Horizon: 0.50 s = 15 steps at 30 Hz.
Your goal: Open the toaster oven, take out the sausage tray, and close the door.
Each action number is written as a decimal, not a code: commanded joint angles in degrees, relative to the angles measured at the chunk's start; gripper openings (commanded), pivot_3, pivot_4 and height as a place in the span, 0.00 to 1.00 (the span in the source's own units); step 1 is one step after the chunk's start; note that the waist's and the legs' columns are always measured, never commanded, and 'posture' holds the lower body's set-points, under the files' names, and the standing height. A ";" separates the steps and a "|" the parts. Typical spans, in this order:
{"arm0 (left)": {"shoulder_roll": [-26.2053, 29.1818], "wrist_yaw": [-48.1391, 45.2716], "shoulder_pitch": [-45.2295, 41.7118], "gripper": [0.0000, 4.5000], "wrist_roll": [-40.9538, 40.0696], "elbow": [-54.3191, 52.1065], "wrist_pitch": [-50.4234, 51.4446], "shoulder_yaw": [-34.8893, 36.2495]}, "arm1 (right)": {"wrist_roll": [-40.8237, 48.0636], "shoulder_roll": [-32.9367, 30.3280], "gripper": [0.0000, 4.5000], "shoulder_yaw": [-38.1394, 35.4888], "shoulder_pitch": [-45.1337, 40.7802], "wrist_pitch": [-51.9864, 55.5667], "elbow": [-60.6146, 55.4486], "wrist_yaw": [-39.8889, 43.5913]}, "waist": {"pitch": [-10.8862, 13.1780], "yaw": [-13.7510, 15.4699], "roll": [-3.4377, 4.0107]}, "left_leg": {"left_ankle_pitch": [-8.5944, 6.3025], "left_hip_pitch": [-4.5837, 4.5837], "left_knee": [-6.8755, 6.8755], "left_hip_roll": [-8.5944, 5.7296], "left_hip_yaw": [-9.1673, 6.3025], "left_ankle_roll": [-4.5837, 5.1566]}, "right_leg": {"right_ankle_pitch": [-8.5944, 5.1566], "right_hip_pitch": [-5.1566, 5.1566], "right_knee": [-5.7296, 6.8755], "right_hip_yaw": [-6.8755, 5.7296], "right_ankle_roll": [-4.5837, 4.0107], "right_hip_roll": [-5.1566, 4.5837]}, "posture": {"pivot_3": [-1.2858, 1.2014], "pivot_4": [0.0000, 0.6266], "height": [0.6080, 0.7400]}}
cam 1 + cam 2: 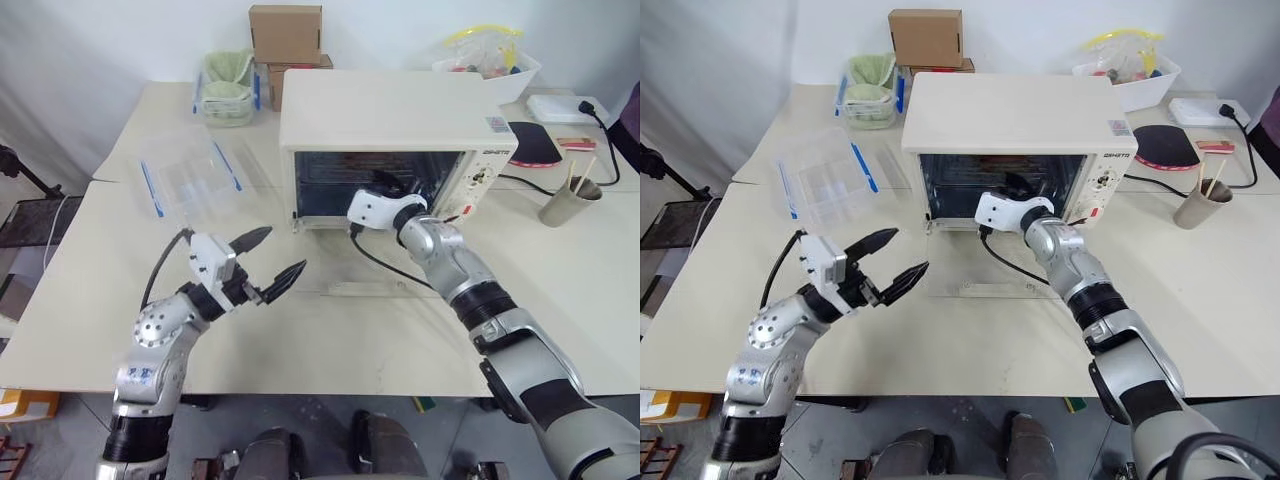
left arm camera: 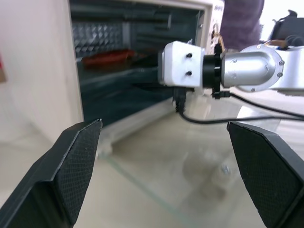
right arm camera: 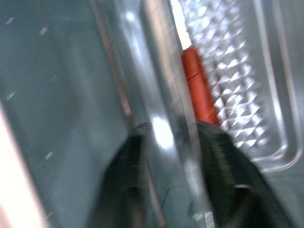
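Note:
The cream-white toaster oven stands at the back middle of the table. Its glass door is folded down flat in front of it. My right gripper reaches into the oven's cavity, its fingers closed on either side of the front rim of the silvery sausage tray. A red sausage lies on the tray's ridged bottom. In the head views, my left gripper hovers open and holds nothing. It is in front of and to the left of the lowered door.
A clear plastic box with blue clips lies left of the oven. Behind it are a container of greens and cardboard boxes. To the right stand a cup with sticks, a white bin and a black cable.

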 commanded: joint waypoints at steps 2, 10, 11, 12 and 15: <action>-1.94 -1.39 -7.58 1.00 1.61 7.48 -3.09 -2.43 | -1.04 -0.56 0.00 -0.34 -1.41 -0.49 -2.19 -0.77 | -0.01 -0.01 -0.03 | 0.00 -0.03 -0.01 0.03 -0.02 0.00 | 0.00 -0.01 -0.03 0.00 0.00 0.09 | 0.52 0.24 1.00; -4.60 -1.62 -20.16 1.00 2.26 21.42 -8.04 -0.62 | -1.71 -1.10 0.00 -0.72 -1.54 -1.14 -3.70 -0.46 | -0.01 -0.09 -0.04 | 0.02 -0.10 -0.04 0.18 -0.02 -0.04 | 0.00 -0.03 -0.14 -0.03 0.00 0.33 | 0.52 0.24 1.00; -4.49 -1.95 -21.00 1.00 2.15 22.47 -8.57 -0.35 | -1.80 -1.28 0.00 -0.83 -1.38 -1.11 -4.26 -0.39 | -0.01 -0.09 -0.04 | 0.02 -0.09 -0.05 0.18 -0.02 -0.04 | 0.00 -0.03 -0.13 -0.04 0.00 0.33 | 0.52 0.24 1.00; -4.27 -2.32 -21.85 1.00 1.87 23.48 -8.77 0.02 | -1.86 -1.59 0.00 -0.92 -1.08 -1.16 -5.25 -0.12 | 0.00 -0.06 -0.04 | 0.02 -0.11 -0.05 0.18 -0.02 -0.04 | 0.00 -0.04 -0.14 -0.05 0.00 0.33 | 0.52 0.24 1.00; -3.65 -2.90 -23.10 1.00 2.40 25.32 -10.15 0.34 | -1.51 -2.43 0.00 -1.17 0.16 -1.49 -8.57 1.64 | 0.00 0.00 -0.04 | 0.02 -0.26 0.00 0.18 -0.09 -0.04 | 0.00 -0.12 -0.16 -0.06 0.01 0.32 | 0.52 0.24 1.00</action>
